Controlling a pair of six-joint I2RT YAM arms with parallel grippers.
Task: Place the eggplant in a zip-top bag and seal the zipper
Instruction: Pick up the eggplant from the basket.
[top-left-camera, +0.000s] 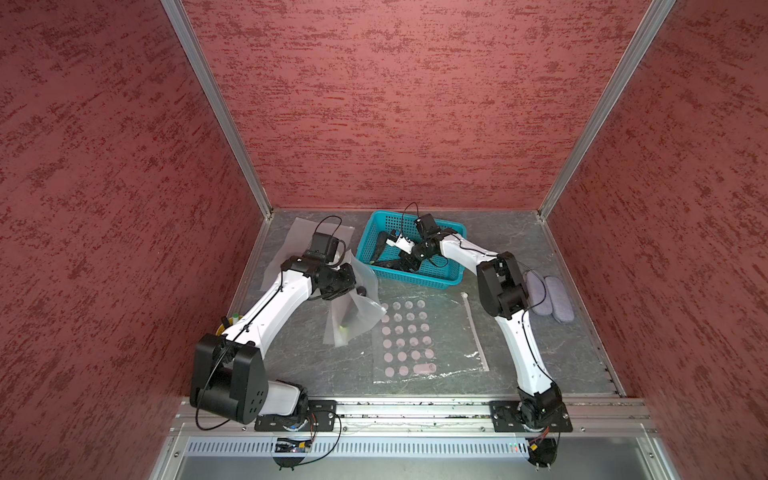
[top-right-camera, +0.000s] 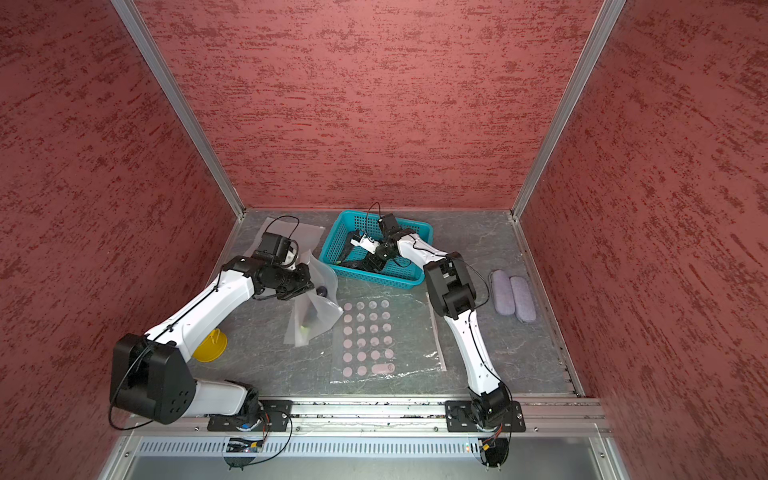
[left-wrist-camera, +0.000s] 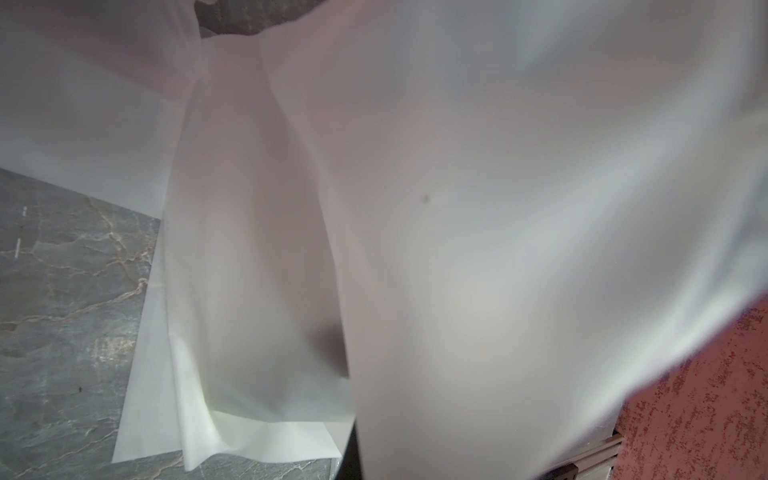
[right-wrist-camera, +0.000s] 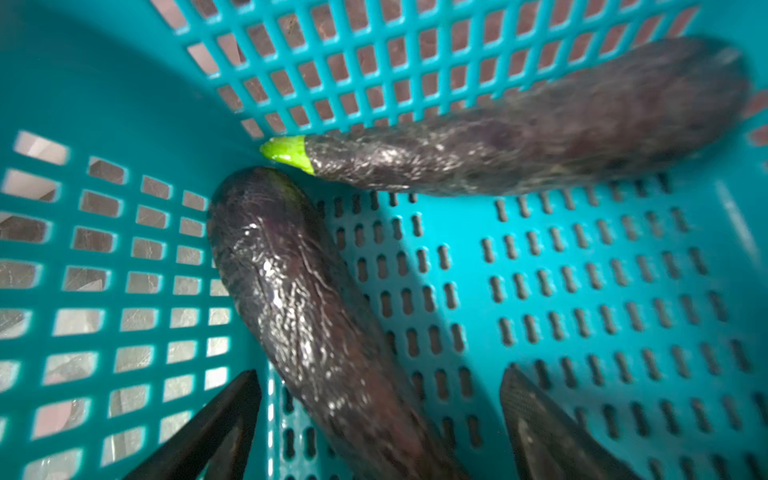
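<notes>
Inside basket: straddling near eggplant with right jaws spread wide, not yet gripping. Pinching bag with left jaws pressed together, holding it up off bench beside basket. Advice: drop lower, centre on thick mid-body, stay clear of second eggplant and basket wall. Close gently; skin looks slick, likely to roll. Lift straight up before swinging to bag. Cannot tell whether bag mouth gapes. No brands, labels or writing readable.
</notes>
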